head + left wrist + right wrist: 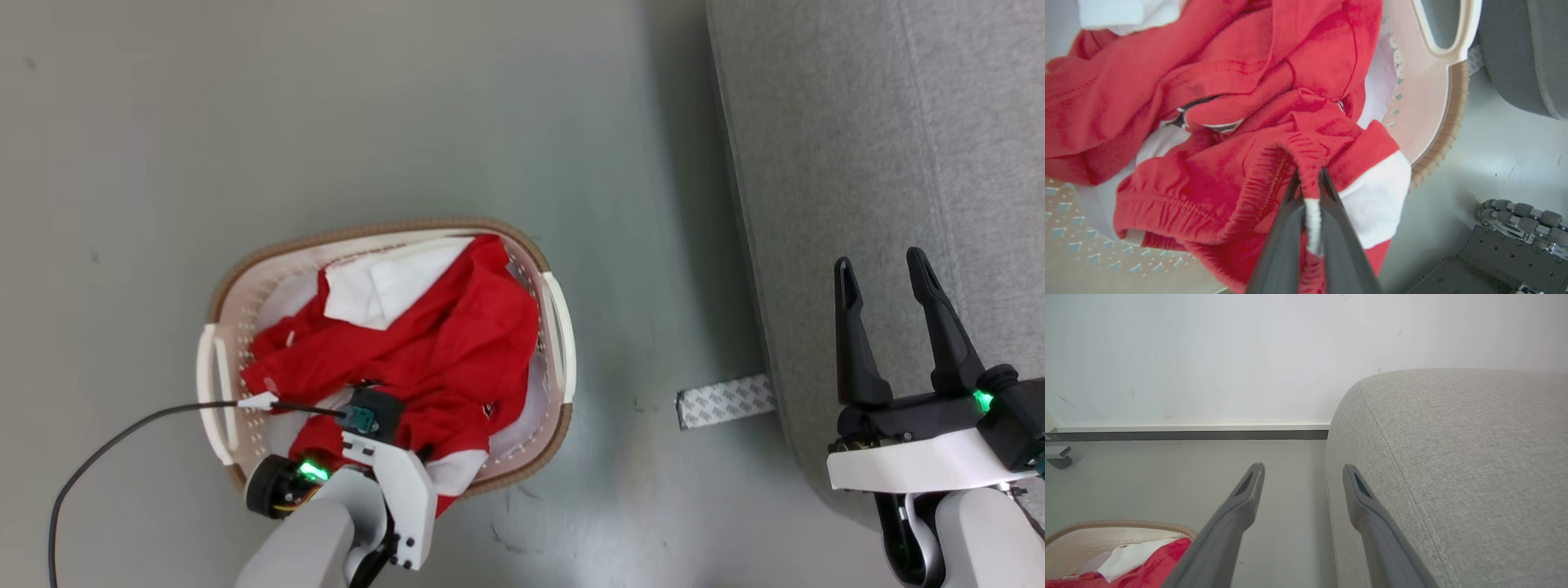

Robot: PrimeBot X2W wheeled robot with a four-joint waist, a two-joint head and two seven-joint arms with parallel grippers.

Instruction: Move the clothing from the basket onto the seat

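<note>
My left claw (1309, 175) is pinched almost closed on a bunched fold of the clothing (1229, 102), with red and white fabric squeezed between its two fingers. The clothing lies heaped in the basket (390, 229), which stands on the floor (408, 106). One red-and-white corner spills over the rim nearest me. My right claw (880, 273) hangs with its fingers spread wide and nothing between them, at the edge of the seat (898, 122). The seat stands to the right of the basket, apart from it.
</note>
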